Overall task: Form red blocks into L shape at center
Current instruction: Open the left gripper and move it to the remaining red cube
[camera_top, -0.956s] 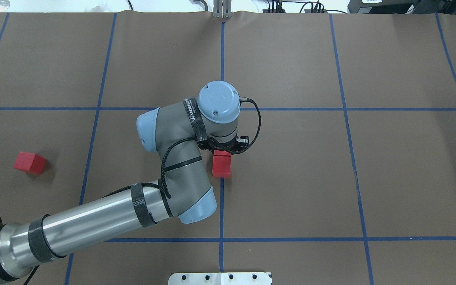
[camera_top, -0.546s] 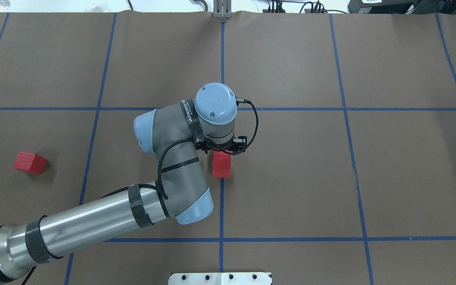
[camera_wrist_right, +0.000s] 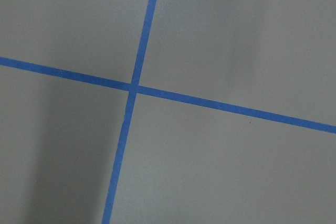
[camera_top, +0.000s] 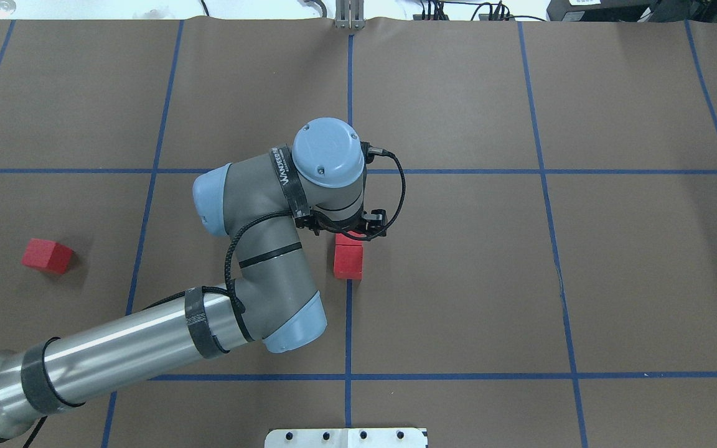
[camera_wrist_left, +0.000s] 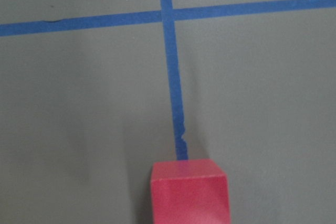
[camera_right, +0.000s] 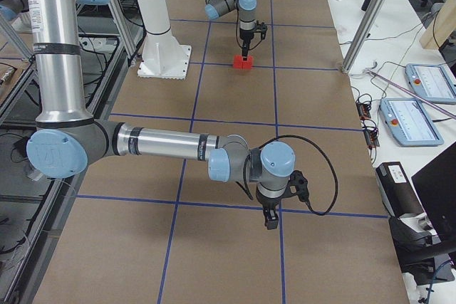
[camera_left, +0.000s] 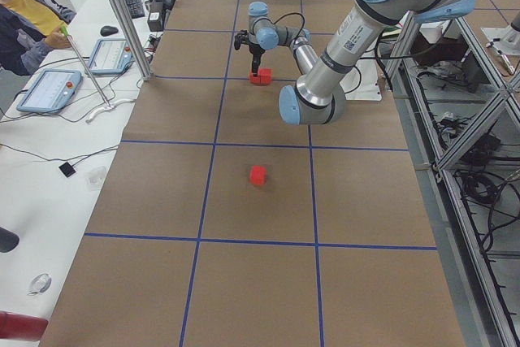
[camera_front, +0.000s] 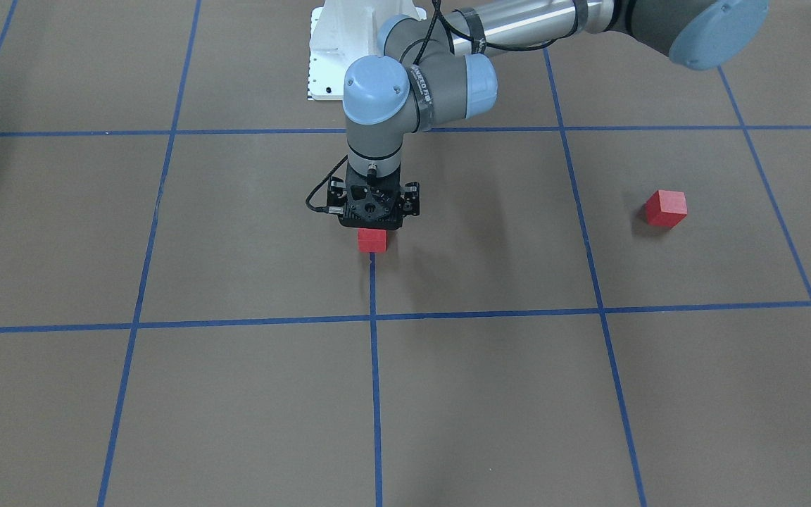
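On my left gripper [camera_front: 374, 225] I can't tell if the jaws are apart. Two red blocks [camera_top: 348, 264] sit just beneath it at the center [camera_top: 389, 274], and the third block [camera_top: 47, 256] lies well off to its left. Light and rigid, I'd judge: pinch opposite flat faces.

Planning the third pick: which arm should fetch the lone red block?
Left. The lone block sits on the side of the left arm; the right arm hangs near the opposite end of the table, far from it.
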